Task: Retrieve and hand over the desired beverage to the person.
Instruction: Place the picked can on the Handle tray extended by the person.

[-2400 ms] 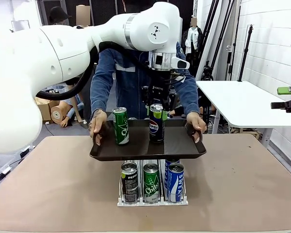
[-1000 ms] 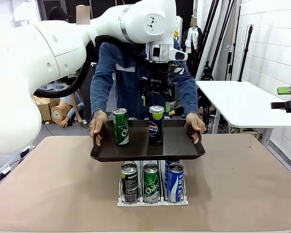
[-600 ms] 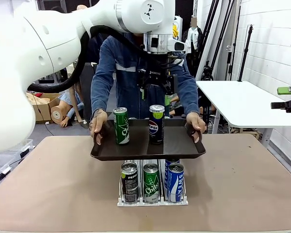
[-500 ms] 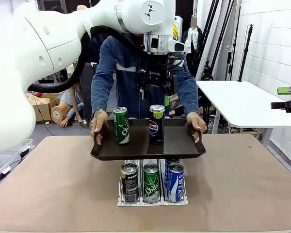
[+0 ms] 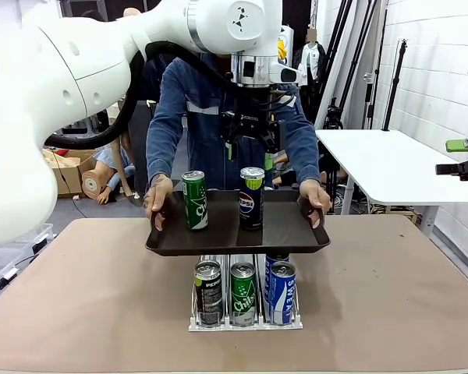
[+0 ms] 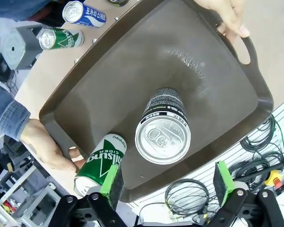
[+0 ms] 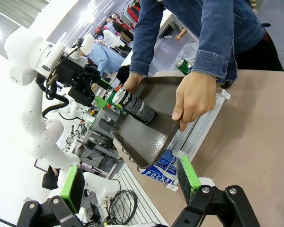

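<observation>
The person (image 5: 189,117) in a blue denim jacket holds a dark brown tray (image 5: 290,231) by both handles over the table. Two cans stand upright on it: a black Pepsi can (image 5: 251,199) and a green cider can (image 5: 194,202). My left gripper (image 5: 252,149) hangs open a short way above the Pepsi can, touching nothing. In the left wrist view the Pepsi can (image 6: 163,136) sits below and between the green pads (image 6: 112,182), with the green can (image 6: 100,164) beside it. My right gripper (image 7: 130,182) stands open and empty at the far right (image 5: 456,156).
Beneath the tray, a clear rack (image 5: 246,321) on the brown table holds several upright cans, black, green and blue. A white side table (image 5: 390,167) stands at the right. The person's hands (image 6: 46,147) grip the tray's (image 6: 203,80) handles.
My left gripper has risen off the Pepsi can, which stays on the tray. Over the last half second nothing visibly moved. The right gripper is unchanged.
</observation>
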`<state>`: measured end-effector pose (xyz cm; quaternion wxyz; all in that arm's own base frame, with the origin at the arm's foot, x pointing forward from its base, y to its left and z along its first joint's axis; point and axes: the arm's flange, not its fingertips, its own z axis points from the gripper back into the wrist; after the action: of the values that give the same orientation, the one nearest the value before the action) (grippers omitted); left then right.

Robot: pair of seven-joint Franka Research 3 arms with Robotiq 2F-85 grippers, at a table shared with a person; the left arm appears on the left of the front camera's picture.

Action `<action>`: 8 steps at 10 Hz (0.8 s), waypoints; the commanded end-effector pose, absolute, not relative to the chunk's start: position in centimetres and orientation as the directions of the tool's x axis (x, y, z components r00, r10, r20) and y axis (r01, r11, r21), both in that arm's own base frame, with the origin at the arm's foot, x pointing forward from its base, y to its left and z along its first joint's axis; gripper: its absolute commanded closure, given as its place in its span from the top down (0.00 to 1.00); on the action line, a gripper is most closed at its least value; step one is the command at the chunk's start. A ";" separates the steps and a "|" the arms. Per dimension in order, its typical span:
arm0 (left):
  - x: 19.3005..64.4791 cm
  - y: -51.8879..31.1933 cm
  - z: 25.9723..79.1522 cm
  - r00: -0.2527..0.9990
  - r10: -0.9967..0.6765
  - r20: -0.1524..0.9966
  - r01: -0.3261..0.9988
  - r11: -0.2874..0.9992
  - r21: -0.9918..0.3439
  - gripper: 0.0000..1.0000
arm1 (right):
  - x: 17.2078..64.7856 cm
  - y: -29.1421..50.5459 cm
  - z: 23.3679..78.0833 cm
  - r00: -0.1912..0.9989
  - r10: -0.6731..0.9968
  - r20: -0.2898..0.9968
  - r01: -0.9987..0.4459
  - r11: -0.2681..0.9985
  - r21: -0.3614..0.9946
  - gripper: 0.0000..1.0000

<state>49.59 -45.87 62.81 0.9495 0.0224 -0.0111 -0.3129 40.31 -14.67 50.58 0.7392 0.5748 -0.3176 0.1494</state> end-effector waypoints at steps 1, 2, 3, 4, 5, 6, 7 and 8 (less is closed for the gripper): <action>49.6 -45.9 63.1 0.805 -0.593 0.019 0.592 0.805 0.041 1.00 | 40.3 -14.6 50.6 0.750 -0.149 0.645 -0.592 0.284 0.754 1.00; 49.6 -45.9 63.1 0.805 -0.593 0.019 0.592 0.805 0.041 1.00 | 40.3 -14.6 50.6 0.750 -0.149 0.645 -0.592 0.284 0.754 1.00; 49.6 -45.9 63.1 0.805 -0.593 0.019 0.592 0.805 0.041 1.00 | 40.3 -14.6 50.6 0.750 -0.149 0.645 -0.592 0.284 0.754 1.00; 49.6 -45.9 63.1 0.805 -0.593 0.019 0.592 0.805 0.041 1.00 | 40.3 -14.6 50.6 0.750 -0.149 0.645 -0.592 0.284 0.754 1.00; 49.6 -45.9 63.1 0.805 -0.593 0.019 0.592 0.805 0.041 1.00 | 40.3 -14.6 50.6 0.750 -0.149 0.645 -0.592 0.284 0.754 1.00; 49.6 -45.9 63.1 0.805 -0.593 0.019 0.592 0.805 0.041 1.00 | 40.3 -14.6 50.6 0.750 -0.149 0.645 -0.592 0.284 0.754 1.00; 49.6 -45.9 63.1 0.805 -0.593 0.019 0.592 0.805 0.041 1.00 | 40.3 -14.6 50.6 0.750 -0.149 0.645 -0.592 0.284 0.754 1.00; 49.6 -45.9 63.1 0.805 -0.593 0.019 0.592 0.805 0.041 1.00 | 40.3 -14.6 50.6 0.750 -0.149 0.645 -0.592 0.284 0.754 1.00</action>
<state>49.59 -45.88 62.81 0.9495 0.0223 -0.0112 -0.3129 40.31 -14.67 50.58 0.7392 0.5748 -0.3176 0.1494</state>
